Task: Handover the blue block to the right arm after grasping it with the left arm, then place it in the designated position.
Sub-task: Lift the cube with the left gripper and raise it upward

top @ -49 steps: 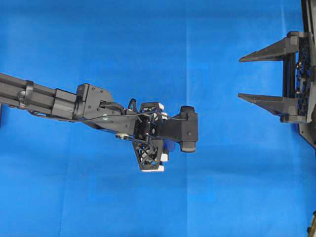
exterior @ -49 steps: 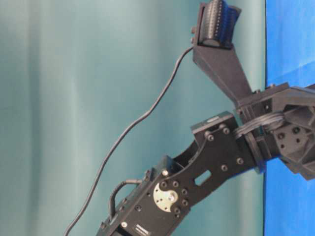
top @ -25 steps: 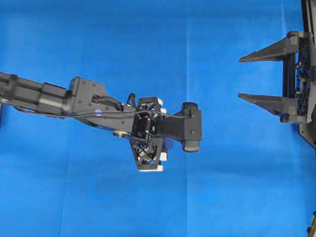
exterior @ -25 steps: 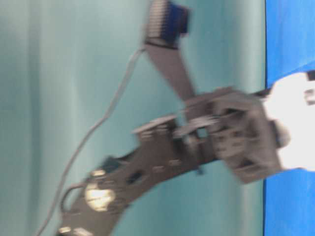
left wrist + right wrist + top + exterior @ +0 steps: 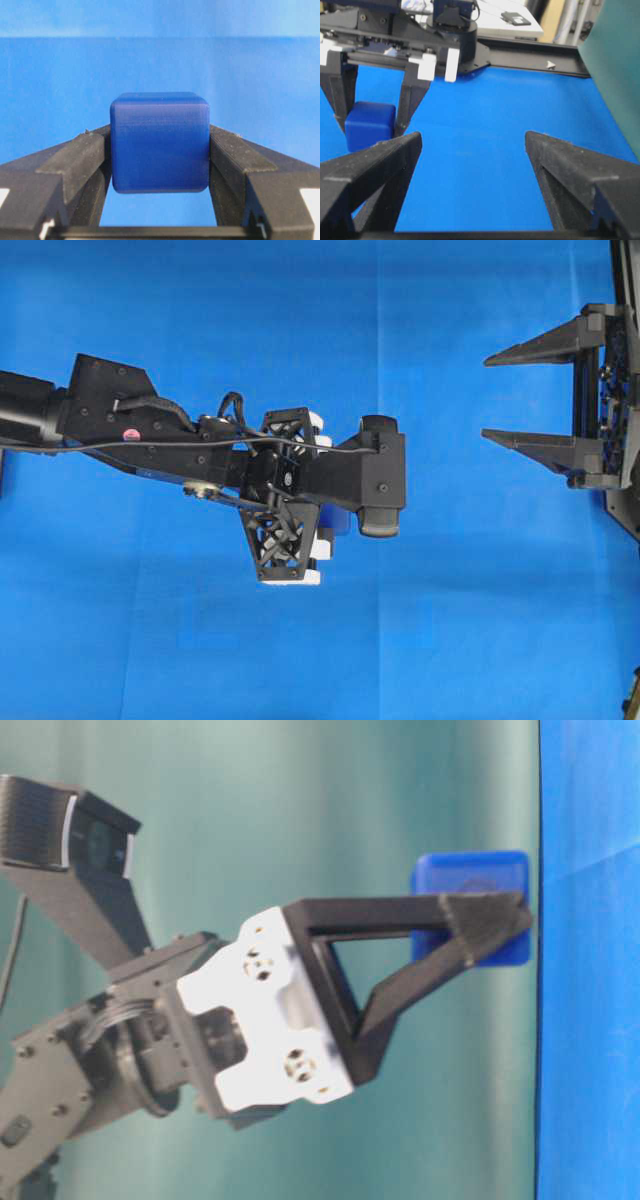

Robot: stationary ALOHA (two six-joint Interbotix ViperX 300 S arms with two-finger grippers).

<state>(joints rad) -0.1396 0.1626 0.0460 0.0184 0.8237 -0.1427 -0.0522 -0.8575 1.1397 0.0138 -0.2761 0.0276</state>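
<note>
The blue block [image 5: 159, 141] is a dark-blue cube with rounded edges, clamped between the two black fingers of my left gripper [image 5: 159, 137]. From table level the block [image 5: 470, 880] hangs in the fingertips [image 5: 490, 925] well above the cloth. In the overhead view the left arm [image 5: 200, 445] and its wrist camera [image 5: 380, 480] cover the block. My right gripper [image 5: 486, 398] waits at the right edge, wide open and pointing left, well apart from the left one. Its own view shows the gripper [image 5: 472, 145] holding nothing, with the block [image 5: 369, 125] ahead on the left.
Blue cloth [image 5: 300, 320] covers the whole table. A teal backdrop [image 5: 250, 810] stands behind it. A black rail [image 5: 530, 52] and a pale table lie beyond the cloth's far edge. The right arm's frame [image 5: 625, 390] fills the right border.
The left arm has risen, so the gripper and the held block now show at table level. The right gripper has not moved.
</note>
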